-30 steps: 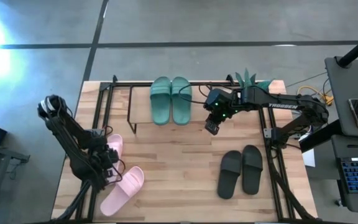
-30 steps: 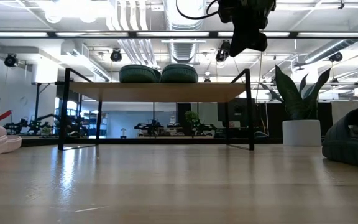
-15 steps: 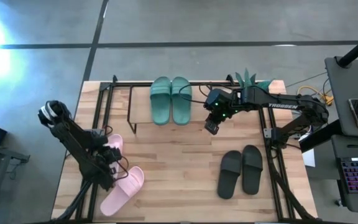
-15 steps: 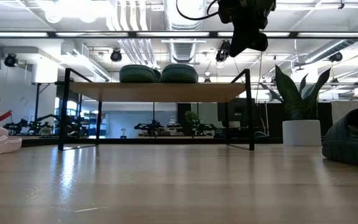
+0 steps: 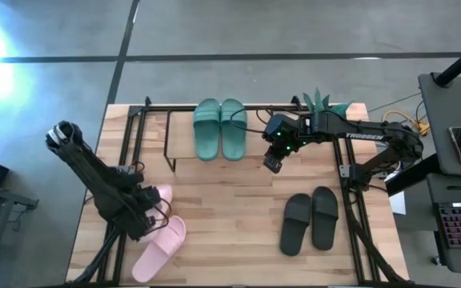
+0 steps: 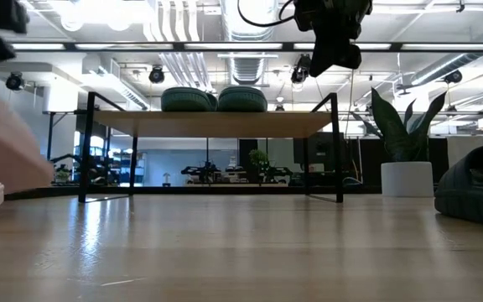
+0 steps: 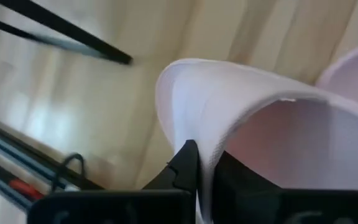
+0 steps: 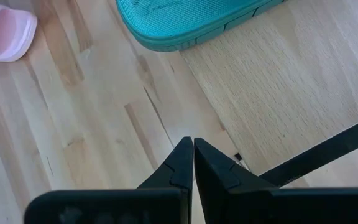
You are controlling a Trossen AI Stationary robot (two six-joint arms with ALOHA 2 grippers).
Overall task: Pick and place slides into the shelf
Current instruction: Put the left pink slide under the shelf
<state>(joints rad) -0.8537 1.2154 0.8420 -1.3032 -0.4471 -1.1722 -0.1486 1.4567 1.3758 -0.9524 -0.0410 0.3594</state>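
a light wooden table (image 5: 238, 200) stands on a grey concrete floor crossed by dark lines. the low view looks across the boards into a big room with strip lights, ceiling ducts and a potted plant (image 6: 402, 147) on the right.

the shelf (image 5: 206, 108) sits at the far edge of the table. the green slides (image 5: 220, 128) lie side by side on its top board; the low view shows them from the end, as two rounded humps above the board.

the black slides (image 5: 310, 219) lie on the table near the right side, well apart from the shelf.

the pink slides (image 5: 158, 238) are at the near left. the left gripper (image 5: 146, 214) is lifting one of them off the table, and the high view hides which part it has. the left wrist view settles it: the dark fingers (image 7: 188, 165) are pinched shut on the thin edge of a pink strap.

the right gripper (image 5: 272, 164) hangs above the table just beside the green pair, touching nothing. in the right wrist view its fingers (image 8: 182, 163) meet with no gap, over bare boards, with the edge of a green sole beyond.
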